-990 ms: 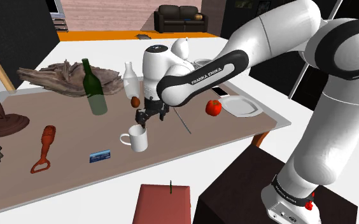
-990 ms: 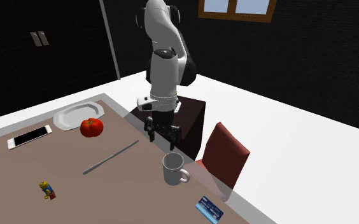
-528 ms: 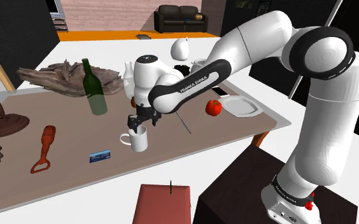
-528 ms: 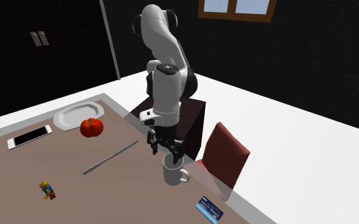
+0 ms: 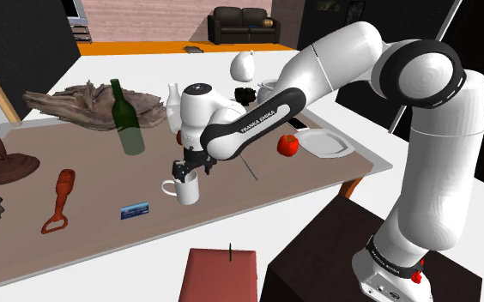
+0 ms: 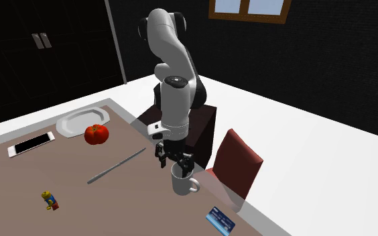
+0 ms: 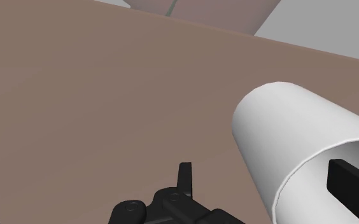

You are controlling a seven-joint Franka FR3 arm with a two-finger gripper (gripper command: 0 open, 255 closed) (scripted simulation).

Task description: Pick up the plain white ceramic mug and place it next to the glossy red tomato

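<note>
Descent complete: gripper (image 5: 189, 168) has dropped to the rim of the white mug (image 5: 186, 188), lower centre of the shoulder view. Fingers (image 7: 184, 173) stand apart, straddling the wall, not clamped. Closing is likely next; red tomato (image 5: 288, 145) sits well apart, right of centre.

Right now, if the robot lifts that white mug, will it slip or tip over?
It looks hard and smooth, so the white mug might slip. The gripper straddles one side of its rim, so it may tilt. Standing upright, it probably won't roll.
</note>
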